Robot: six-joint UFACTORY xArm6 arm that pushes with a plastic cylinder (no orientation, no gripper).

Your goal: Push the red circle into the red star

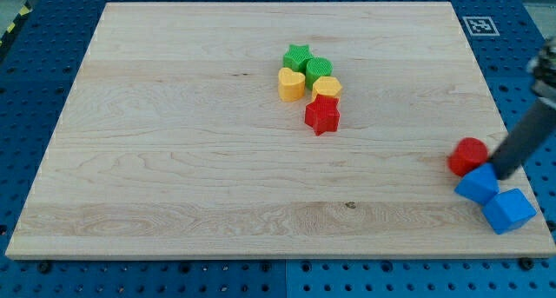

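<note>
Across the pale wooden board (174,159), nothing sits on the view's left half. Near the middle, toward the view's top, a tight cluster begins with a yellow heart-shaped block (291,84), with a green star block (297,56) just above it and a green round block (319,69) beside that. A second yellow block (327,88), its shape unclear, sits below the green round one, and the red star block (322,115) touches its lower edge. Well apart, near the board's right edge, the red circle block (468,155) lies against the nearer of two blue blocks. Just beside it on the right, my tip (502,173) rests, the dark rod slanting up to the right; it has no jaws to open or close. Below are the two blue blocks.
</note>
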